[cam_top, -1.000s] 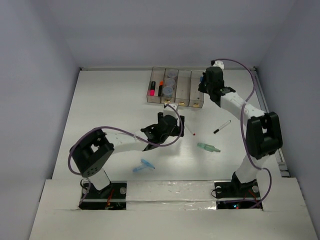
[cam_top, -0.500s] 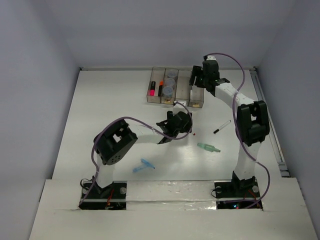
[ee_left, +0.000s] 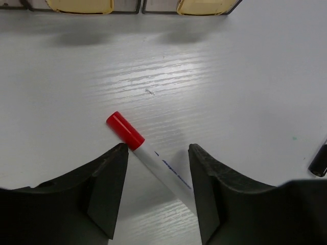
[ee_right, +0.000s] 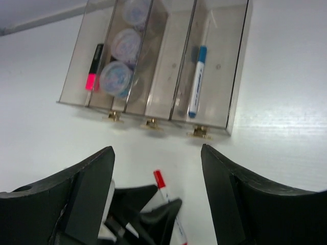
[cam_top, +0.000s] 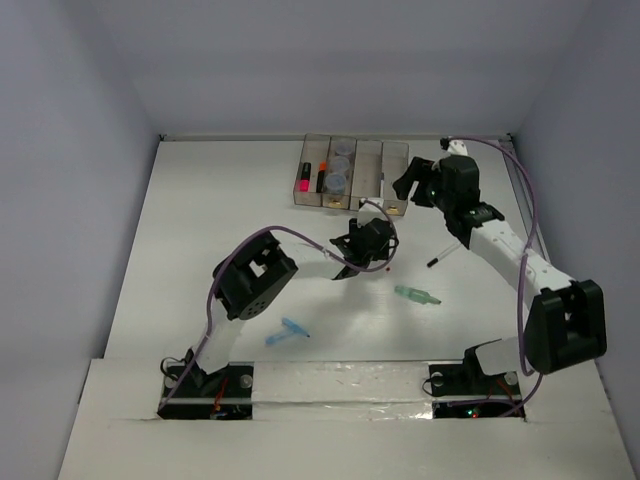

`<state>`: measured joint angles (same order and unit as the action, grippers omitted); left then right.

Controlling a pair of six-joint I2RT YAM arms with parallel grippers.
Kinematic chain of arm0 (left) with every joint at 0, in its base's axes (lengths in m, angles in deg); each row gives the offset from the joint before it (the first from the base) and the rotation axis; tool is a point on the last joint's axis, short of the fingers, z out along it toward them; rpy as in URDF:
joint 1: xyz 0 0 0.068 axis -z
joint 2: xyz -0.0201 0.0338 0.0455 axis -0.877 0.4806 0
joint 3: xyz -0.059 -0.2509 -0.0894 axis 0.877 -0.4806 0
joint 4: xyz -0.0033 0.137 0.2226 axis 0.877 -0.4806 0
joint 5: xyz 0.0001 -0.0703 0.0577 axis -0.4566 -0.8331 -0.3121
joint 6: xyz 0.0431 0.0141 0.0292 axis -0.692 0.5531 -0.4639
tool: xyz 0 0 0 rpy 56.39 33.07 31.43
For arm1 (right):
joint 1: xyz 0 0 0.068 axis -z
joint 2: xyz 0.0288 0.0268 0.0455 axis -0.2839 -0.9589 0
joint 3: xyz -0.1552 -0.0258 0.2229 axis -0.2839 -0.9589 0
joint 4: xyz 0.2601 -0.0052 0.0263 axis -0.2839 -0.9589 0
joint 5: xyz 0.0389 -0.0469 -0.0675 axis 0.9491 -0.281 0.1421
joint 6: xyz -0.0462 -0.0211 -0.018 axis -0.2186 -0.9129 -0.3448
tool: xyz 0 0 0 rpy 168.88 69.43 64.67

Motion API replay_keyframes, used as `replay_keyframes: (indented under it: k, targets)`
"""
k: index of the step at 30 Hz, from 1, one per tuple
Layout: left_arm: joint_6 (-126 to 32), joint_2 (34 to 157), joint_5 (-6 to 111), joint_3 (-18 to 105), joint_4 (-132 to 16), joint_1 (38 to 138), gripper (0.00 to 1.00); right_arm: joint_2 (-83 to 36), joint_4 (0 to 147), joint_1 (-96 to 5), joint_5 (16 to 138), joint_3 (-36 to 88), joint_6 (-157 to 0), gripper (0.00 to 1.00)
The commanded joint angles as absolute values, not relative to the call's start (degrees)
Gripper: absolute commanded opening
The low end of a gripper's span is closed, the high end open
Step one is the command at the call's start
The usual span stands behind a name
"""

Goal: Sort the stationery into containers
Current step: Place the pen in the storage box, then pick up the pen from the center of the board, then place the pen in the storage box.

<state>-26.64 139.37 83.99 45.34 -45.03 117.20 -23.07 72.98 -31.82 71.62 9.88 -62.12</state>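
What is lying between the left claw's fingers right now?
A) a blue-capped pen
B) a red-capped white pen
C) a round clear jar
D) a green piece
B: the left wrist view shows a red-capped white pen lying between the left gripper's open fingers.

Swings right gripper (ee_right: pixel 157 153) off bin row, back toward right side, jaws now spread apart after being shut. Leaves blue-capped pen (ee_right: pixel 197 84) lying in rightmost bin (ee_right: pixel 219 61). Stretches left gripper (ee_left: pixel 158 151) farther right, now straddling red-capped pen (ee_left: pixel 150 158), jaws drawn narrower, elbow shifted rightward.
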Motion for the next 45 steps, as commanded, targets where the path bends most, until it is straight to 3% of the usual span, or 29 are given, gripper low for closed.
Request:
replay_keyframes:
  k: [1,6,13,20,24,35,45]
  targets:
    - [-26.57,140.21,85.12,47.72,-48.12,117.61,0.44,-18.01,75.47,-31.87,74.27,5.82,-60.65,0.75]
    - [-27.44,140.48,86.34,47.72,-49.62,117.61,0.31,-12.9,74.32,-31.87,74.45,2.65,-60.47,0.75]
    - [-28.94,139.6,86.96,46.4,-50.15,118.14,0.0,-6.57,71.69,-31.87,73.22,-1.82,-59.33,0.75]
    - [-32.97,129.59,84.42,44.37,-45.58,118.14,0.0,4.23,69.75,-31.87,72.08,-10.51,-54.59,0.8]
    - [-37.8,127.11,81.61,53.58,-46.45,116.92,0.0,10.83,68.44,-31.87,71.38,-15.1,-53.18,0.8]
    - [-40.98,151.27,74.67,95.48,-57.61,108.13,0.0,21.99,62.9,-31.87,68.66,-20.38,-52.3,0.8]
    - [-40.19,164.55,70.27,110.02,-52.7,104.52,0.0,26.31,60.79,-31.87,73.04,-23.02,-51.68,0.8]
